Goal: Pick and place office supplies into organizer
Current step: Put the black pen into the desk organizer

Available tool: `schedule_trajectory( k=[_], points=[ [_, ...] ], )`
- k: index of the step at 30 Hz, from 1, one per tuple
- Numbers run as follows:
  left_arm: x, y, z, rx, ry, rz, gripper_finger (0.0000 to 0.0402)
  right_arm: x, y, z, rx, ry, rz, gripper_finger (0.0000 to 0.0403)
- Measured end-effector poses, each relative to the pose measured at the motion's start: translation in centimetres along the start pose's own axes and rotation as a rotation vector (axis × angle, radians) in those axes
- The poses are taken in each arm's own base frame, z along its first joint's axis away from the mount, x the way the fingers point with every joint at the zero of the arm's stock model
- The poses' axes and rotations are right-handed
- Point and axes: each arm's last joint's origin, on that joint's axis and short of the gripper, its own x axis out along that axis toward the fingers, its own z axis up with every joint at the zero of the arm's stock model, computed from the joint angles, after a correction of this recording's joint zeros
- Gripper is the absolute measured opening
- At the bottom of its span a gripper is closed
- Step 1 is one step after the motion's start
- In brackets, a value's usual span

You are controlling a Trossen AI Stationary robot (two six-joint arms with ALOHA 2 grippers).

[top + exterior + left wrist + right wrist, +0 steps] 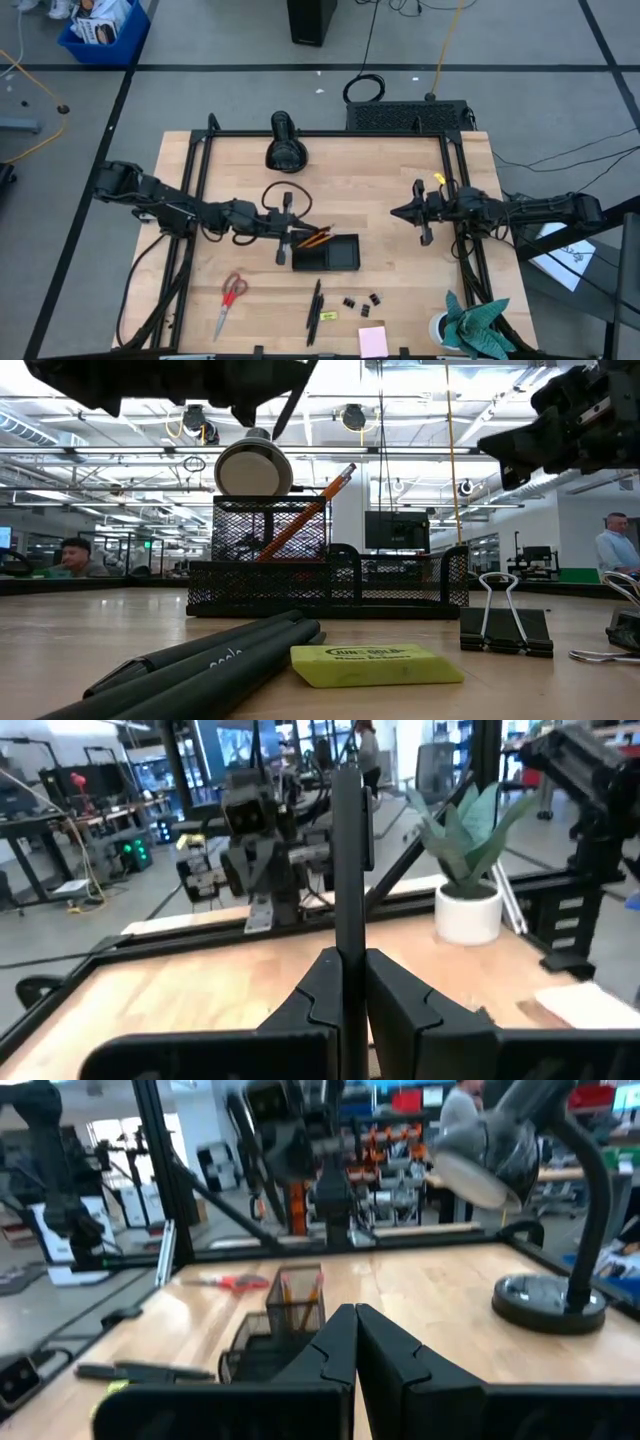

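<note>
Wood-grain table (pixel 380 200); left gripper (pixel 284 228) clamps slim black pen (pixel 347 860); right gripper (pixel 424 212) closed, empty.

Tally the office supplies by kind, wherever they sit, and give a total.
Red-handled scissors: 1
Orange pencils, standing in the organizer: 2
Black pens: 3 (2 lying loose, 1 held in the left claw)
Binder clips: 3
Yellow eraser: 1
Pink sticky-note pad: 1
Total: 11
</note>
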Motion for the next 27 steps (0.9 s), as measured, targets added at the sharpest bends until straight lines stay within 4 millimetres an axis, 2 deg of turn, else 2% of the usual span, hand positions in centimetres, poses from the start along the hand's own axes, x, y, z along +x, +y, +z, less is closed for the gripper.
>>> schedule_trajectory(
  k=[7, 11, 13, 20, 27],
  points=[
    [0.8, -0.3, -1.4, -0.025, 0.021, -0.025, 0.0026, -0.1, 0.1, 1.0, 0.046, -0.104, 0.012, 0.0],
    [1.1, -0.5, -3.7, -0.091, 0.088, 0.001, 0.0026, -0.2, 0.2, 1.9, 0.04, -0.193, 0.023, 0.0],
    [1.1, -0.8, -4.6, -0.115, 0.061, 0.001, 0.0026, -0.2, 0.2, 2.1, 0.041, -0.223, 0.027, 0.0],
    [-0.9, -1.6, -6.8, -0.134, 0.004, 0.067, 0.0026, -0.4, 0.3, 2.6, 0.032, -0.274, 0.032, 0.0],
    [-1.2, -1.6, -7.3, -0.163, 0.029, 0.111, 0.0026, -0.5, 0.3, 3.2, 0.019, -0.334, 0.038, 0.0]
  ],
)
